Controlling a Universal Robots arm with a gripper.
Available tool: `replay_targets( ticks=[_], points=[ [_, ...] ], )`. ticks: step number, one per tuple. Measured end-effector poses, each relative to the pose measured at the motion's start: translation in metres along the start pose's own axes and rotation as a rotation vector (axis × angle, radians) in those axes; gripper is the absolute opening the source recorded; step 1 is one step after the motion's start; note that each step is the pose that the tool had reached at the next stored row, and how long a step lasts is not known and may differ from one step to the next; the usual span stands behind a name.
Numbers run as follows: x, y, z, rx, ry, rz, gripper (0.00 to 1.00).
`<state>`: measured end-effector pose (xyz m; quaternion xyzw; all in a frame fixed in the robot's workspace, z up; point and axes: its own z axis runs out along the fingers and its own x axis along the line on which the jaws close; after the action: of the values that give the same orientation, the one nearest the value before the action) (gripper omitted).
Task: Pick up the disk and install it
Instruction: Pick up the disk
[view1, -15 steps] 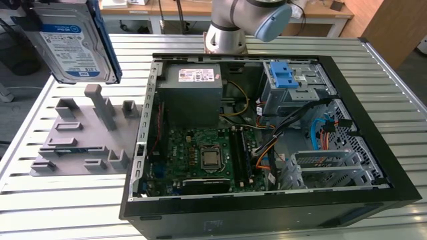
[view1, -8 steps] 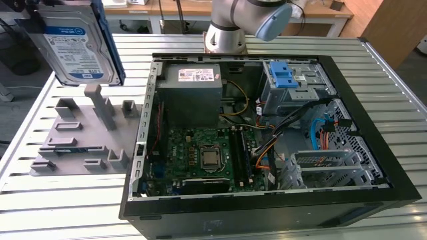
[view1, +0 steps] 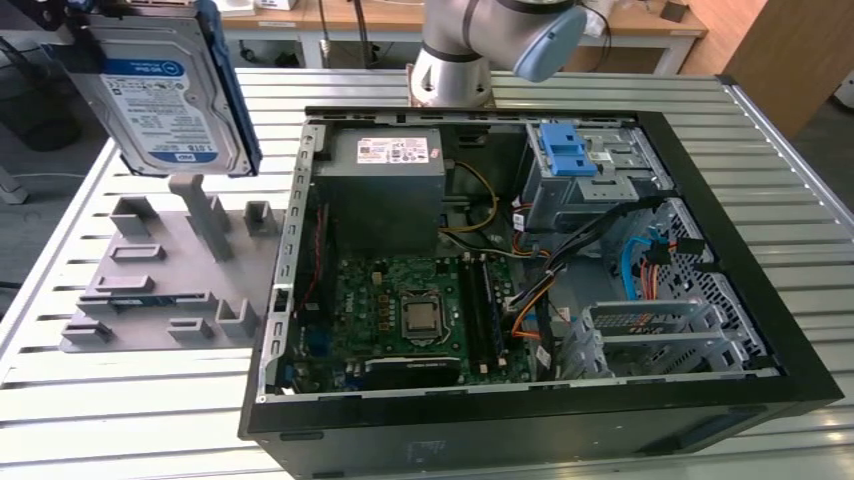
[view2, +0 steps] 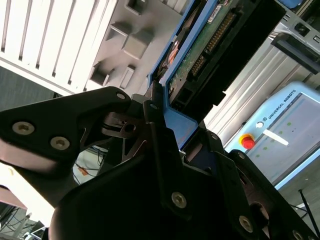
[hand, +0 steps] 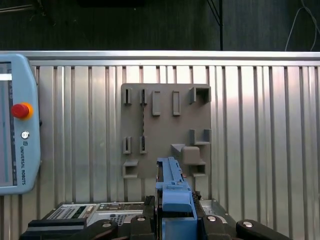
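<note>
Currently, the black claw (hand: 175, 215) is gripping the flat silver hard disk (view1: 167, 100) by its blue plastic bracket (hand: 175, 192). The disk is hanging upright above the grey slotted holder plate (view1: 160, 270) on the metal tabletop (view1: 120, 400).

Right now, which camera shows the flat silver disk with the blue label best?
The exterior view: the silver disk shows its labelled face. The first wrist view catches its blue bracket edge; the second, its circuit-board underside.
</note>
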<state>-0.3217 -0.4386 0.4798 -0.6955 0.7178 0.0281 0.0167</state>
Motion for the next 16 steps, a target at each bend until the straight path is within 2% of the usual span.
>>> replay_targets(
  ticks=[7, 16],
  points=[
    [0.0045, -0.0134, -0.0004, -0.0014, -0.0044, 0.000, 0.36],
    [0.0047, -0.0268, -0.0004, -0.0038, -0.0041, -0.026, 0.36]
  ],
)
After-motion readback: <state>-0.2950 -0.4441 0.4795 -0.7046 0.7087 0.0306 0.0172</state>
